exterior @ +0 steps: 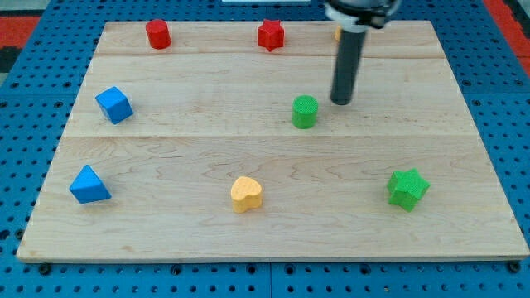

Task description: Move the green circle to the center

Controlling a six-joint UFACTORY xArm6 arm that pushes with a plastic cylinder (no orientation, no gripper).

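The green circle (305,111) stands on the wooden board (273,240), a little right of the board's middle. My tip (341,102) is on the board just to the right of it and slightly above in the view, a small gap apart. The dark rod runs up from the tip to the view's top edge.
A red cylinder (158,34) and a red star (270,35) sit at the top. A blue cube (114,105) and a blue triangle (89,185) sit at the left. A yellow heart (246,194) is at bottom centre, a green star (407,188) at bottom right. An orange sliver (336,35) peeks from behind the rod.
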